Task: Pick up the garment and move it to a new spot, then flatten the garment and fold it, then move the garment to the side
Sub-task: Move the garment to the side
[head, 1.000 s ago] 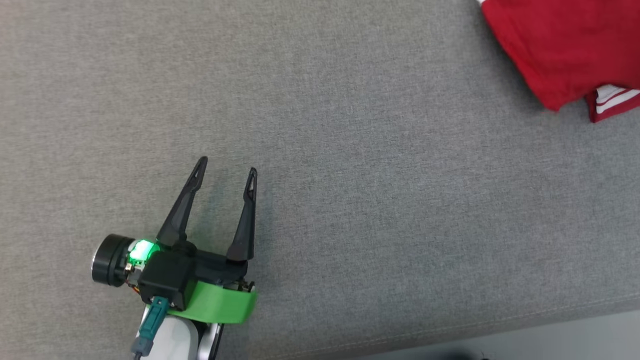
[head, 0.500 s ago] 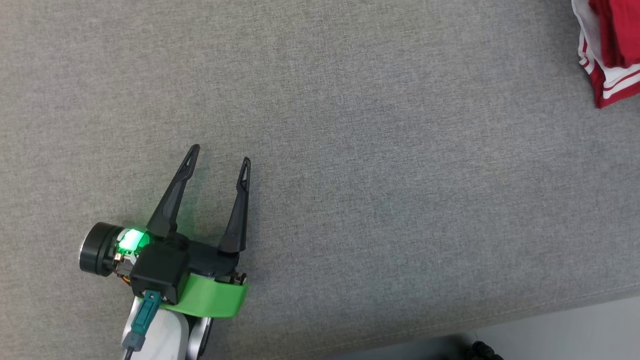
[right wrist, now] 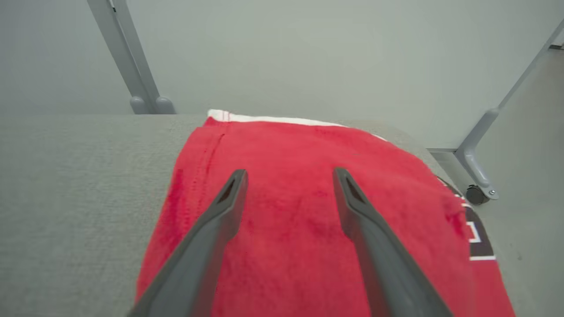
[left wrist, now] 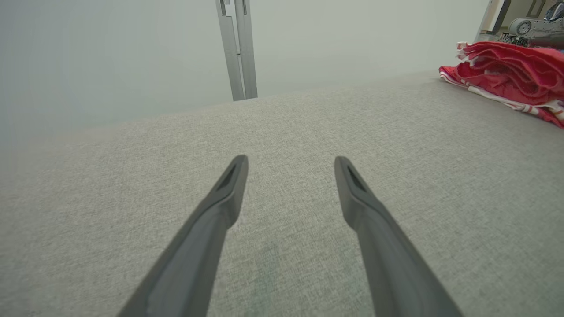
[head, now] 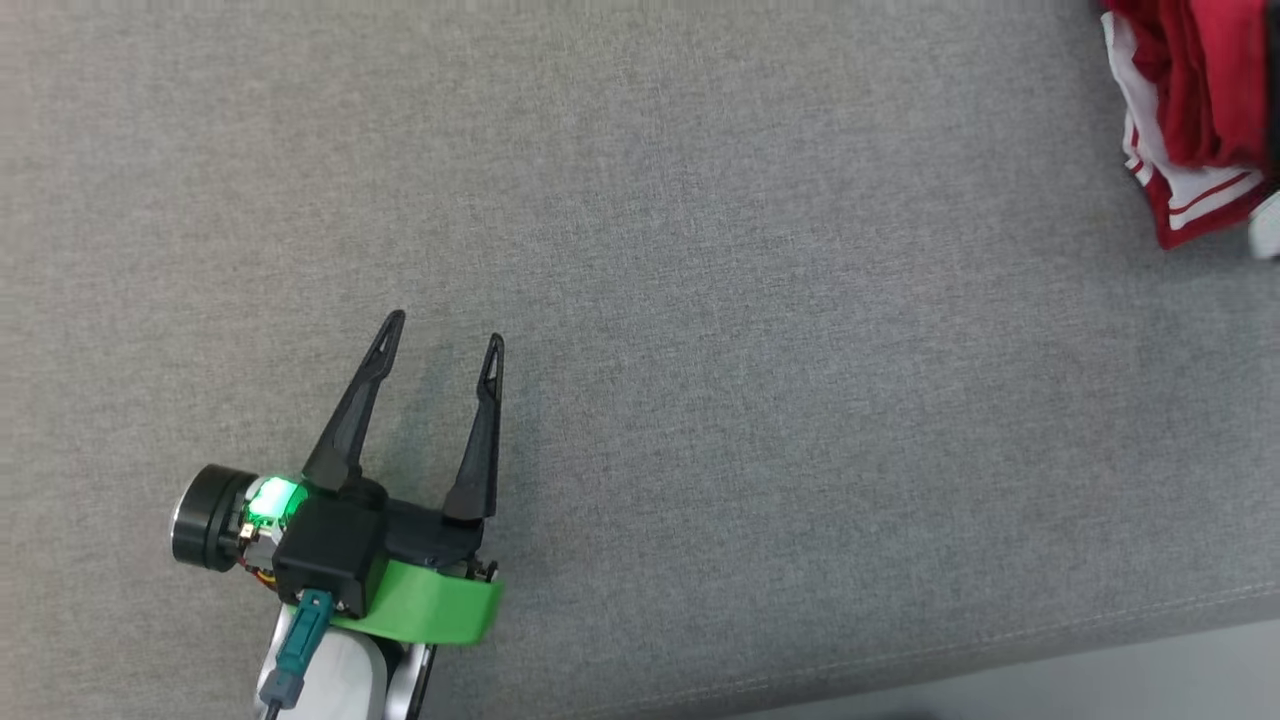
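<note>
The garment [head: 1190, 110] is red with white stripes and lies bunched at the far right edge of the grey padded table [head: 760, 330]. Its folded layers [left wrist: 506, 70] pile up at the upper right of the left wrist view. My left gripper [head: 444, 332] hovers open at the lower left, far from the garment, with nothing between its fingers [left wrist: 220, 207]. My right gripper [right wrist: 288, 175] stands open just above the red cloth [right wrist: 308, 211], fingers spread and holding nothing.
The table's front edge [head: 900, 670] runs along the bottom right with pale floor beyond. A grey metal frame post [left wrist: 235, 48] stands behind the table; another leg with a caster [right wrist: 478, 191] sits beyond the table's right end.
The garment has shifted right, toward the edge of the head view, and bunched up. The head camera moved slightly. The left gripper stayed open in place.
</note>
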Robot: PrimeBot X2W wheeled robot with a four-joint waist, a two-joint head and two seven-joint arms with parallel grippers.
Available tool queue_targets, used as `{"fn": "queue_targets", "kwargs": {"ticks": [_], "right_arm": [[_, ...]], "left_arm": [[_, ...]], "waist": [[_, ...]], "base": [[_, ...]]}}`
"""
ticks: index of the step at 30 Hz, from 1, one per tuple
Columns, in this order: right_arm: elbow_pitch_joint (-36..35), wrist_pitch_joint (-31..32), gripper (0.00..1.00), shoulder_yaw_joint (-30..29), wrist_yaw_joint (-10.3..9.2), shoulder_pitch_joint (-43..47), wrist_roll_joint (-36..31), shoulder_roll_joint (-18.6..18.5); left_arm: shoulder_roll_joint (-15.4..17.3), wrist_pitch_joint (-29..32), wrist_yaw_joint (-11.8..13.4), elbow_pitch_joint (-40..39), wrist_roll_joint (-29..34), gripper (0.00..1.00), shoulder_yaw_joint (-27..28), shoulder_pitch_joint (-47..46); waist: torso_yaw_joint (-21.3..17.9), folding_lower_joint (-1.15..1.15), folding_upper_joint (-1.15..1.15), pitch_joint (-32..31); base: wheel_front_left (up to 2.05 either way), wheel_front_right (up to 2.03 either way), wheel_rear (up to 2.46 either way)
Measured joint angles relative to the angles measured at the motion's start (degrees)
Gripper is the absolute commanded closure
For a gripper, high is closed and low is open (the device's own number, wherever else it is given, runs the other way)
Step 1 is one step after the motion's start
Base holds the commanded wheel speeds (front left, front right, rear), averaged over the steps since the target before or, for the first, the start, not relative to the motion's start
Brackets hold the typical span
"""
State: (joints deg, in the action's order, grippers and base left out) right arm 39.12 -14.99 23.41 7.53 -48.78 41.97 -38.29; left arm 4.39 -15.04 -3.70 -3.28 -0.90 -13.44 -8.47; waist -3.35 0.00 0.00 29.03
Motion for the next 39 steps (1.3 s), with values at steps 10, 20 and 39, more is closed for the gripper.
{"fn": "queue_targets", "kwargs": {"ticks": [10,20,39], "right_arm": [[-5.98,0.0,0.0,1.15,0.0,14.13,0.2,10.88],[-15.5,0.0,0.0,-1.96,0.0,27.82,-9.37,20.18],[-29.85,-0.05,0.0,-11.18,-0.01,48.7,-23.17,30.56]], "left_arm": [[-0.98,0.01,1.74,1.99,-1.58,0.0,-0.31,5.78],[-1.41,0.0,4.87,3.25,-3.89,0.0,1.42,12.42],[-1.51,0.0,6.67,1.91,-7.17,0.0,5.73,20.43]], "waist": [[0.85,0.0,0.0,-10.08],[1.46,0.0,0.0,-20.91],[1.7,0.0,0.0,-32.72]], "base": [[0.0,0.0,0.0],[0.0,0.0,0.0],[0.0,0.0,0.0]]}}
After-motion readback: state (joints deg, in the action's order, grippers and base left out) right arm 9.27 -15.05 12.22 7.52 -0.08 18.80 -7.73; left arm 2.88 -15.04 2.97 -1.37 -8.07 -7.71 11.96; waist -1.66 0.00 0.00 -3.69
